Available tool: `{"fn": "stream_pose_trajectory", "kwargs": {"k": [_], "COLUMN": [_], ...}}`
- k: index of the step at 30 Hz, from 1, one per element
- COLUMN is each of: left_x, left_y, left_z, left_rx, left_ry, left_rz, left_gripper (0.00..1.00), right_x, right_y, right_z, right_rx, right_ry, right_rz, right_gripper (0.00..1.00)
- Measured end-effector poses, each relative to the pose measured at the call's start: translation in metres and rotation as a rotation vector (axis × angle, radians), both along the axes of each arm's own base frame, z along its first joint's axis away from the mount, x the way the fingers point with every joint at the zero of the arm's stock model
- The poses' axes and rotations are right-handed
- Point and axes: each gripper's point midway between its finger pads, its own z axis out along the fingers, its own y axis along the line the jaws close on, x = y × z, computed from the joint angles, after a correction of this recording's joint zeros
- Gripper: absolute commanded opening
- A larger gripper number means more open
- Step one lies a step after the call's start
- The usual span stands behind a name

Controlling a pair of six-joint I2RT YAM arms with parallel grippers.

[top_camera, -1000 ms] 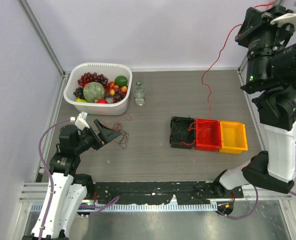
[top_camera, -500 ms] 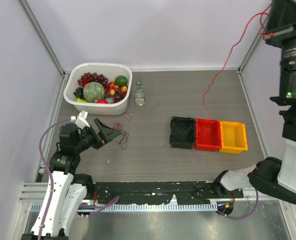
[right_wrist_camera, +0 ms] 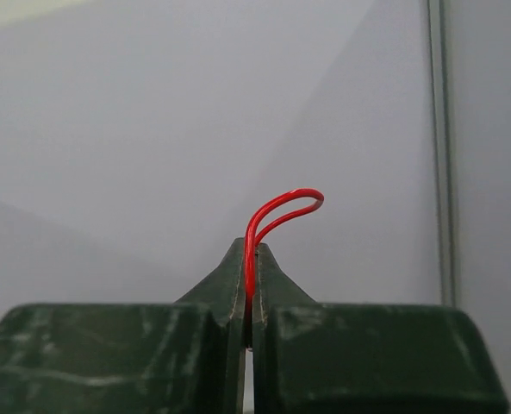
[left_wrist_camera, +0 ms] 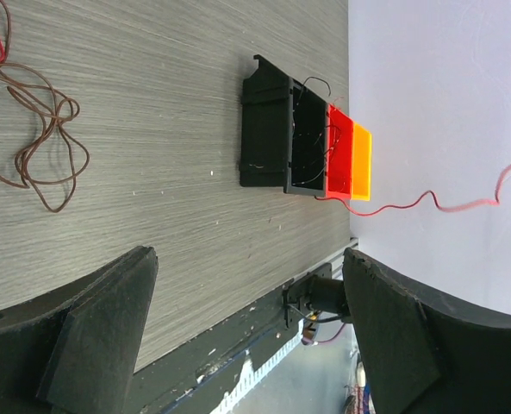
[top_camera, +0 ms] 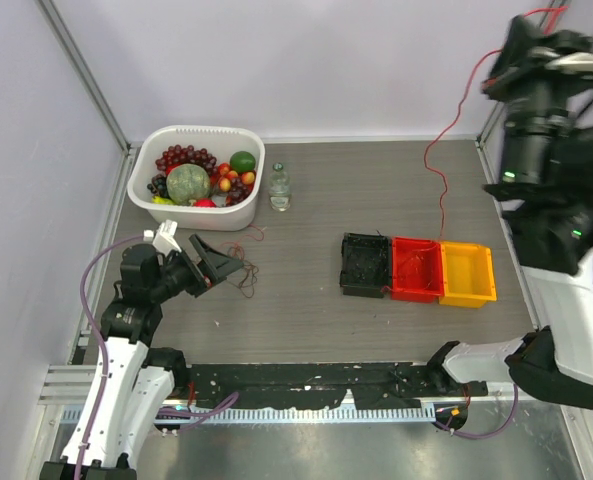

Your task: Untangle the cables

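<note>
My right gripper (right_wrist_camera: 251,250) is shut on a bright red cable (right_wrist_camera: 281,203), whose short loop pokes out past the fingertips. From above, that gripper (top_camera: 536,25) is raised high at the back right. The red cable (top_camera: 443,210) hangs from it in a long slack line down to the red bin (top_camera: 417,268). A brown cable (top_camera: 244,275) lies in loose loops on the table. My left gripper (top_camera: 221,265) hovers open just left of it, holding nothing. The left wrist view shows the brown cable (left_wrist_camera: 44,147) beyond the wide-open left gripper (left_wrist_camera: 248,257).
A black bin (top_camera: 364,265), the red bin and a yellow bin (top_camera: 466,273) sit side by side right of centre. A white basket (top_camera: 206,218) of fruit and a small bottle (top_camera: 280,188) stand at the back left. Frame posts run along both sides.
The right arm has swung about high up, still gripping the red cable. The cable's hanging line has shifted right, toward the yellow bin. The left arm has barely moved.
</note>
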Motion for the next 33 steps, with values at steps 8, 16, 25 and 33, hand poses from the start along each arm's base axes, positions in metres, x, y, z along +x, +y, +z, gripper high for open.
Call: {"fn": "stream_pose_trajectory", "kwargs": {"k": [8, 16, 25, 33], "left_x": [0.0, -0.002, -0.003, -0.005], "left_y": [-0.001, -0.001, -0.002, -0.002], "left_z": [0.0, 0.003, 0.004, 0.003], "left_rx": [-0.003, -0.006, -0.009, -0.01], "left_ry": [0.001, -0.012, -0.019, -0.022], "left_rz": [-0.005, -0.008, -0.014, -0.02], "left_gripper": [0.93, 0.93, 0.93, 0.93], "right_x": [0.107, 0.106, 0.074, 0.05], "right_y": [0.002, -0.053, -0.054, -0.036], "right_z": [-0.154, -0.254, -0.326, -0.436], "right_rx": [-0.229, -0.147, -0.003, 0.021], "right_ry": [0.41, 0.617, 0.72, 0.959], "right_rz": [-0.283, -0.388, -0.291, -0.17], "right_gripper": [0.01, 0.01, 0.01, 0.01]}}
